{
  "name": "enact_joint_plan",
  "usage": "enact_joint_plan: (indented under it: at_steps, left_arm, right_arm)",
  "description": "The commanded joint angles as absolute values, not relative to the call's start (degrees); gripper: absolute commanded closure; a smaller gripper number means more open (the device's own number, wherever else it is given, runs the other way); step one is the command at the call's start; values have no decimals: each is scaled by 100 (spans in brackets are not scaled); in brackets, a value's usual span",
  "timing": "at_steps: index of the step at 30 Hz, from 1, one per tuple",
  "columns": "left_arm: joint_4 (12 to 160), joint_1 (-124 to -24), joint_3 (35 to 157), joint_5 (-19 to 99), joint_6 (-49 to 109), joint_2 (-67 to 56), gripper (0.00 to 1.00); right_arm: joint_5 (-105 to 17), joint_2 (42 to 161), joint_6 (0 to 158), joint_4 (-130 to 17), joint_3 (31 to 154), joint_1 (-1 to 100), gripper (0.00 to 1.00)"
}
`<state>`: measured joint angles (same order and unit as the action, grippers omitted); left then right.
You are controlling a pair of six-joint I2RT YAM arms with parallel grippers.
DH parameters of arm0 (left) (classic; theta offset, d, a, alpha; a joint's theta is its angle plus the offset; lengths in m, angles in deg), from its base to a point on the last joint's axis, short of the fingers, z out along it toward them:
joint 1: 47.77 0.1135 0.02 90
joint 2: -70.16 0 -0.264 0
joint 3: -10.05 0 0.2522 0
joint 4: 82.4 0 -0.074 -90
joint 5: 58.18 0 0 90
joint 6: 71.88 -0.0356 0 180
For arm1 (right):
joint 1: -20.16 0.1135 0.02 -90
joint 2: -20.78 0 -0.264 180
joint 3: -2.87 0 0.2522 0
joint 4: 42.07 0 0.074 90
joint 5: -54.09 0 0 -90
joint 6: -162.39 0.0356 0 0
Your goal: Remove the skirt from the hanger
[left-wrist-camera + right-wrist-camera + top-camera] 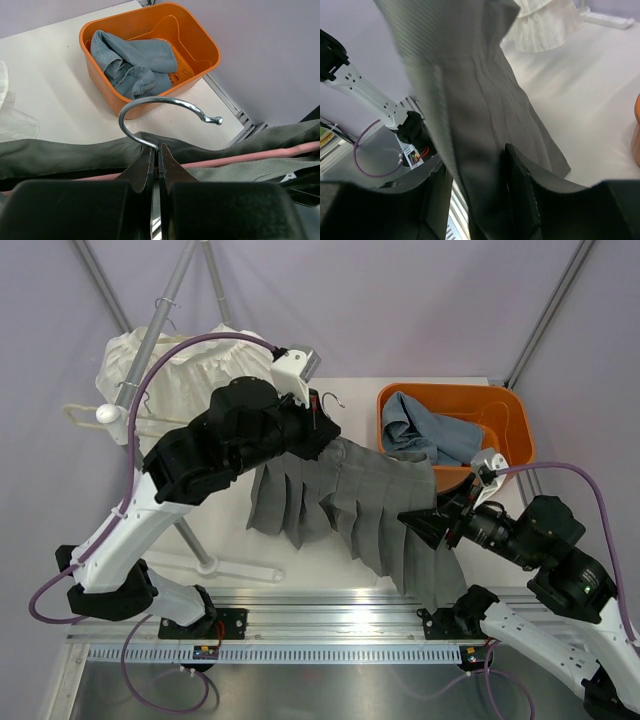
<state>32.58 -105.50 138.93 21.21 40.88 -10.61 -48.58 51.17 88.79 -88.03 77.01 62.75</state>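
Hanger [165, 98] duty was on the left gripper [158, 156], upper middle of the top view, fingers pressed together on the hook's neck. The grey skirt [350, 500] hung off it across mid-frame. At centre right my right gripper [479, 190] had fingers either side of the fabric; I couldn't tell if they'd bitten down. I reckoned this was the pull-off step: next needed a firm pinch, then a tug toward lower right.

Left end effector [158, 152] pinched shut; right end effector [480, 195] still closing.
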Motion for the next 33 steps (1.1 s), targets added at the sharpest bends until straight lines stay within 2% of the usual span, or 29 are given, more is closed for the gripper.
enact_joint_plan:
  at_steps: [1, 6, 9, 11, 18, 28, 33]
  left_arm:
    - [3533, -10560, 14396, 2075, 3983, -1052, 100]
    - [3331, -10542, 14633, 1952, 3912, -1166, 100]
    - [3295, -10533, 14669, 1881, 3877, -1167, 100]
    - [3260, -10516, 14712, 1855, 3842, -1167, 100]
    - [3216, -10323, 14695, 1530, 3728, -1175, 100]
    - [3602, -9373, 14546, 2161, 4061, -1114, 100]
    - [3971, -9364, 14493, 3180, 4465, -1079, 100]
  right_arm:
    - [-4786, 5005, 9049, -9028, 7526, 6261, 50]
    - [-4629, 4864, 9181, -9300, 7551, 6270, 55]
    - [-4515, 4820, 9269, -9493, 7666, 6270, 73]
    - [-4435, 4811, 9331, -9677, 7727, 6270, 100]
    - [-4374, 4461, 9629, -10013, 7982, 6270, 100]
    - [-4216, 2572, 9603, -9002, 7693, 6270, 100]
    - [-4443, 3192, 9612, -8966, 7649, 6270, 100]
